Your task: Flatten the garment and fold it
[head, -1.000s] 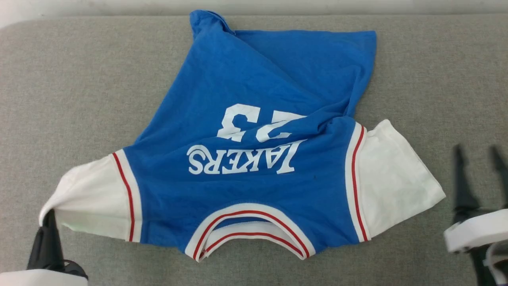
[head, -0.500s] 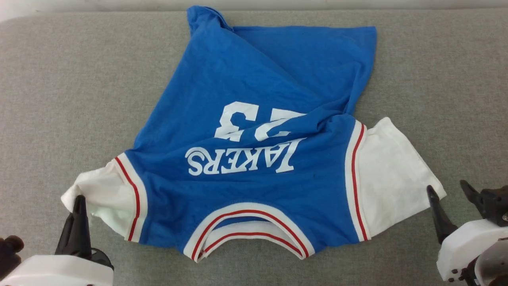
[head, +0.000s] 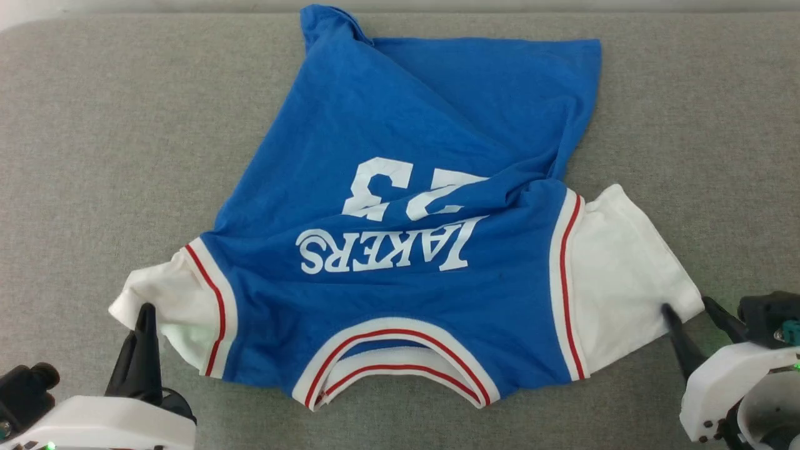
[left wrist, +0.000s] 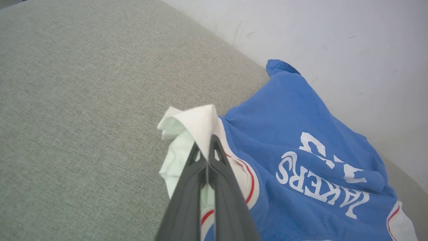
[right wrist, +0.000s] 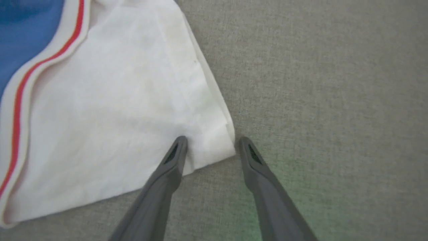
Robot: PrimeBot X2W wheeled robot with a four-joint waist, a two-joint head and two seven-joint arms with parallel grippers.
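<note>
The shirt point(head: 400, 206) lies print-up in the middle of the grey pad point(head: 94, 156), with the collar point(head: 394, 326) at 6 o'clock, nearest the robot, and the hem at 12. It is not flat. The hem corner at 11 o'clock is bunched, and a deep fold runs from the "23" out toward 2 o'clock. The left sleeve point(head: 165, 306), at 8 o'clock, is crumpled and drawn up where it is pinched. The right sleeve point(head: 625, 275), at 4 o'clock, lies flat.

The left gripper point(left wrist: 207, 145), at 8 o'clock, has its jaws pressed together on the left sleeve's edge. The right gripper point(right wrist: 211, 140), at 4 o'clock, has its jaws apart astride the right sleeve's outer corner, one finger on the white cloth and the other just beside it on the pad.

This looks like the flattening step, with the second grasp being set. The next move calls for the right jaws to close on that corner and catch both layers. Both arms should then draw apart toward 9 and 3 so the body tightens and the fold comes out. The pull should be even, since a thin pinch on jersey may slip.
</note>
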